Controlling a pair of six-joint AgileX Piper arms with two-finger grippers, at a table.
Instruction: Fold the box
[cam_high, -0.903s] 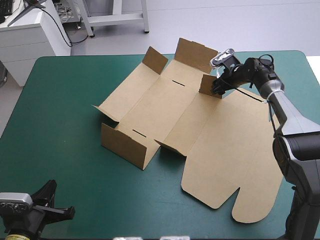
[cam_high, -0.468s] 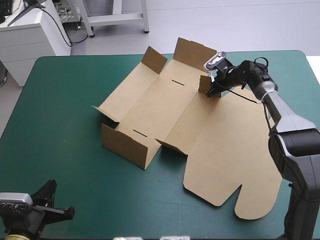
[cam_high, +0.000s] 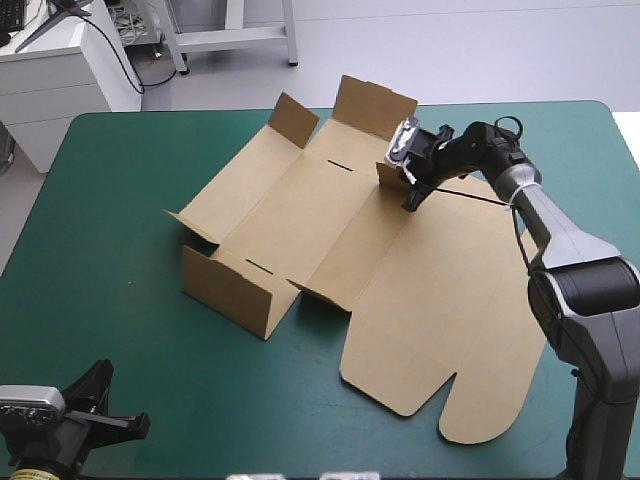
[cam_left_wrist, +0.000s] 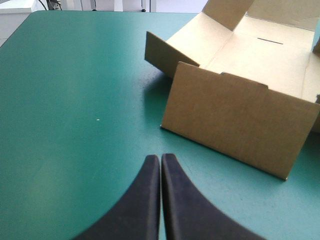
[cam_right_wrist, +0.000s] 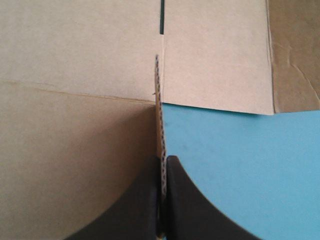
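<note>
You have the right gripper (cam_high: 411, 193) pinched on a small upright flap (cam_high: 389, 176) at the box's (cam_high: 300, 220) far end. The box lies mid-table, long axis running near-left to far-right. The left gripper (cam_left_wrist: 160, 159), closed and empty, sits well short of its near wall (cam_left_wrist: 235, 135).

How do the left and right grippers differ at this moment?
The right gripper is shut on the box, pinching an upright flap by its edge; the left gripper is shut on nothing. The right is at the box's far side; the left hangs over bare cover, apart from the box. Both are shut.
</note>
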